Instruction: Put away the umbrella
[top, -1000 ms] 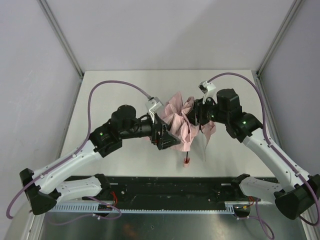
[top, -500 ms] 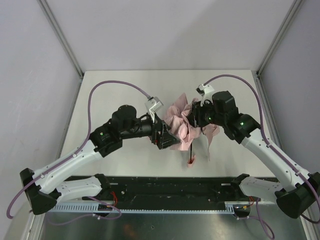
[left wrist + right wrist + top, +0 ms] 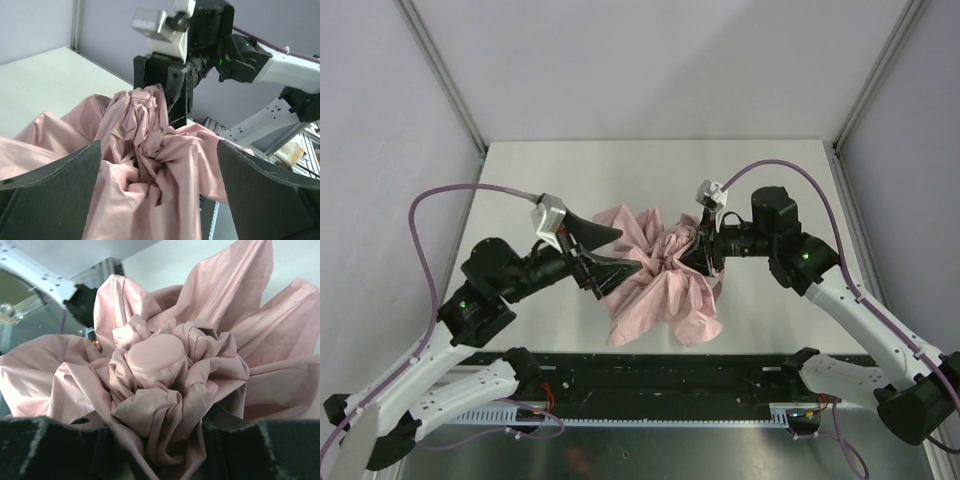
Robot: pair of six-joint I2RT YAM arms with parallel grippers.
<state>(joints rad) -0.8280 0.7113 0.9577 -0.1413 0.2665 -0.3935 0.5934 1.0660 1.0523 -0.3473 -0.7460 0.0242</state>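
The umbrella (image 3: 665, 295) is a crumpled pale pink canopy held up above the table between the two arms. Its shaft, handle and strap are hidden. My right gripper (image 3: 698, 250) is shut on the bunched fabric at the canopy's top. In the right wrist view the fabric gathers between my fingers (image 3: 155, 440), just below the round pink cap (image 3: 155, 356). My left gripper (image 3: 625, 250) is open wide at the canopy's left edge. In the left wrist view the fabric (image 3: 145, 150) lies between and beyond its spread fingers (image 3: 55, 185), and the right gripper (image 3: 170, 85) pinches the fabric's peak.
The white table (image 3: 570, 170) is ringed by grey walls with metal posts at the back corners. A black rail (image 3: 650, 375) runs along the near edge, close under the canopy's lower fold. Purple cables loop over both arms.
My left arm has pulled back to the left and its jaws are still open. The canopy has spread out and down toward the near edge. The black shaft and handle no longer show.
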